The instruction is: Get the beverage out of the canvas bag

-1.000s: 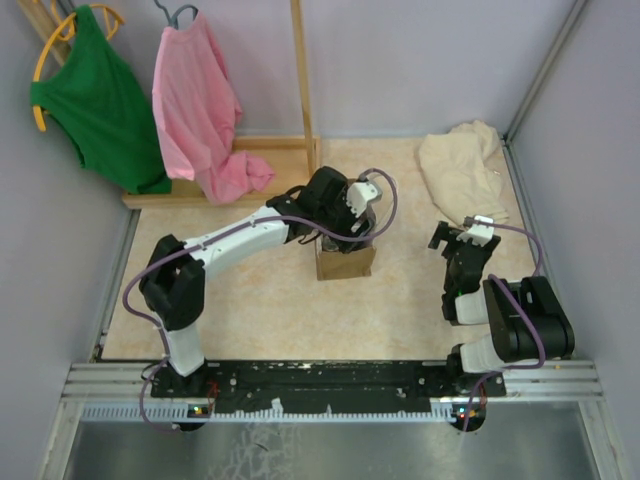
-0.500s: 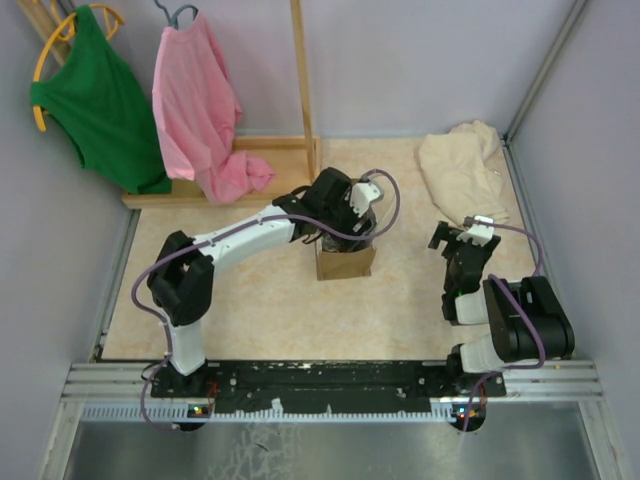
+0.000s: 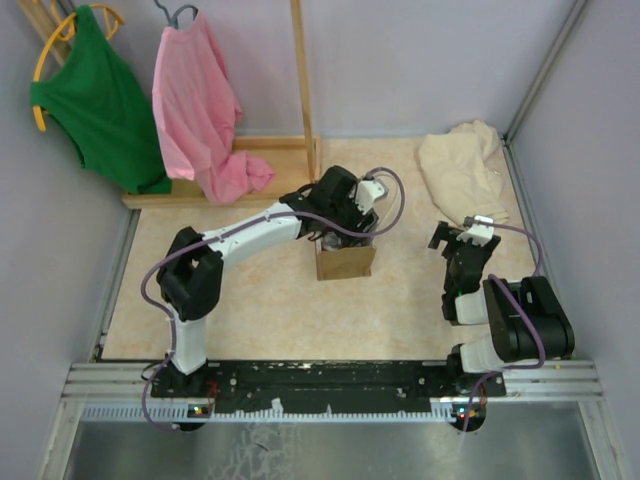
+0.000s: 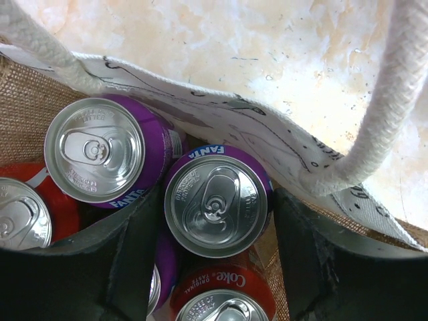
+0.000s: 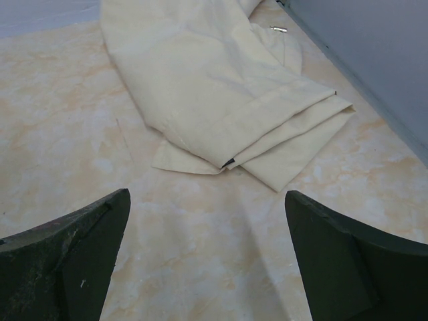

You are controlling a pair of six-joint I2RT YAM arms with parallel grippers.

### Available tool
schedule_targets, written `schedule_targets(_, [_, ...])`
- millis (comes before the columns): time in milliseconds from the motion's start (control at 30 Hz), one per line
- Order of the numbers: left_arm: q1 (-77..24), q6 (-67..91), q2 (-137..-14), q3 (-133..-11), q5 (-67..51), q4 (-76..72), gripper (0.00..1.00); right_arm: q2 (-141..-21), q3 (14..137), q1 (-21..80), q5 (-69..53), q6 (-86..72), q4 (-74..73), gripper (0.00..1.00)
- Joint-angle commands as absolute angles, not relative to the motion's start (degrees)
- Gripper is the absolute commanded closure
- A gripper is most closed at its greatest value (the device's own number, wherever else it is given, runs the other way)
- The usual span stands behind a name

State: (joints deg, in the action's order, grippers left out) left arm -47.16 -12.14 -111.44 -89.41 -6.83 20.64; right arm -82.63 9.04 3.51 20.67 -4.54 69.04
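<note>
The left gripper point(image 4: 217, 204) is down inside the canvas bag point(image 3: 345, 262), fingers point(image 4: 127, 267) clamped on a purple Fanta can point(image 4: 216, 200), with a second purple can point(image 4: 100, 150) at its 10 o'clock. The can is gripped but not yet lifted out. The right gripper point(image 5: 206, 197) hangs spread wide at the bag's 3 o'clock.

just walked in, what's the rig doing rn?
Left pincer is down inside the canvas bag, fingers closed against a purple Fanta can among other cans; the can is not lifted out yet. Right pincer hangs open over the floor by the cream cloth.
</note>
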Motion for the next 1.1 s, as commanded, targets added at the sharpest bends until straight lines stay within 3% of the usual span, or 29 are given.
schedule_targets(0, [-47.37,-11.24,-114.78,-90.6,-5.89,23.83,0.42,-82.79,9.4,3.34,20.65,-3.89,71.63,0.01])
schedule_targets(233, [-47.35,-10.43,-116.22,-91.86,-5.94,28.43,0.46,-82.75,9.4,3.34,20.74,-3.87,71.63,0.01])
schedule_targets(533, [-47.29,-9.82,-115.76,-91.53,-4.15,31.47,1.0,-82.78,9.36,3.36,20.69,-3.87,71.63,0.01])
schedule_targets(800, [-47.15,-9.67,-115.56,-90.87,-2.85,30.76,1.0,-82.79,9.4,3.34,20.71,-3.87,71.63,0.01])
schedule_targets(900, [-47.03,-9.64,-116.02,-90.69,-2.68,31.16,0.79,-82.79,9.4,3.35,20.68,-3.88,71.63,0.01])
schedule_targets(1067, [-47.02,-9.31,-116.37,-90.31,-2.46,31.41,0.64,-82.79,9.36,3.34,20.68,-3.94,71.63,0.01])
